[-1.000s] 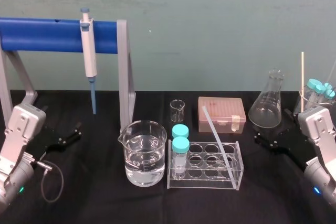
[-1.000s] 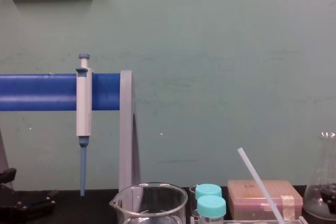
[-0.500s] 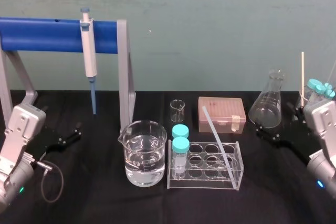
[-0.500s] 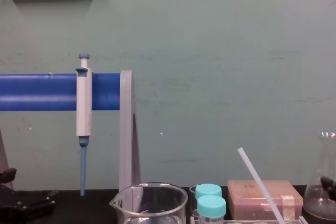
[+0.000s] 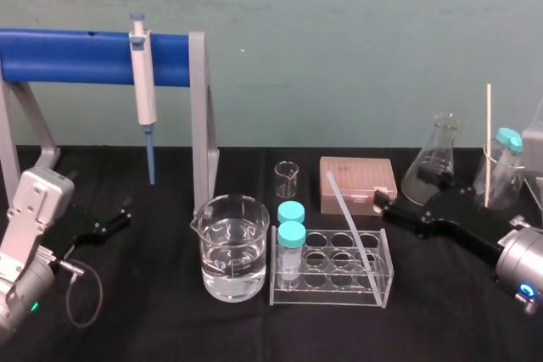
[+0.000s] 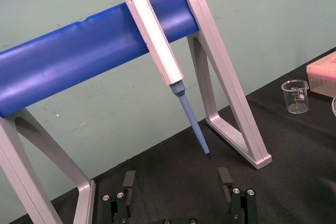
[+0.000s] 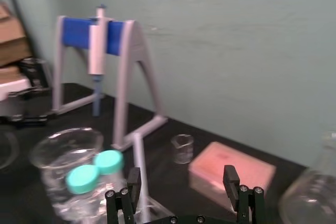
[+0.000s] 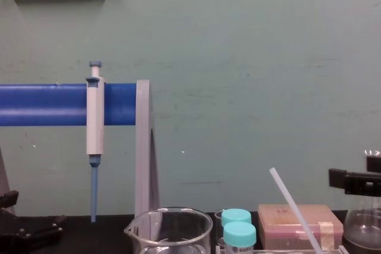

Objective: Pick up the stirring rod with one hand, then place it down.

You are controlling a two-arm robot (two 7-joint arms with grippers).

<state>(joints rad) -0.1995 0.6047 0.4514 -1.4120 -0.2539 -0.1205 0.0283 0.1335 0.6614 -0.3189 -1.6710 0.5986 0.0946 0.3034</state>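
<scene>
While the rod (image 5: 349, 222) leans slantwise in the rack (image 5: 331, 299), lower end in a front well, the right gripper (image 5: 382, 203) hovers just to its right, jaws wide apart and holding nothing. Left gripper (image 5: 123, 214) sits parked far left, likewise spread and empty.

Risks: an off-centre close may lever the rod and shift the rack; the arm passes near the flask (image 5: 437, 163) and may nudge it.

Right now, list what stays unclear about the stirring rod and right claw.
stirring rod: lower end below the chest view's bottom edge.
right claw: rear past the chest view's right edge.
flask: base behind right claw, head view.
left claw, parked: body below left wrist view's edge.
</scene>
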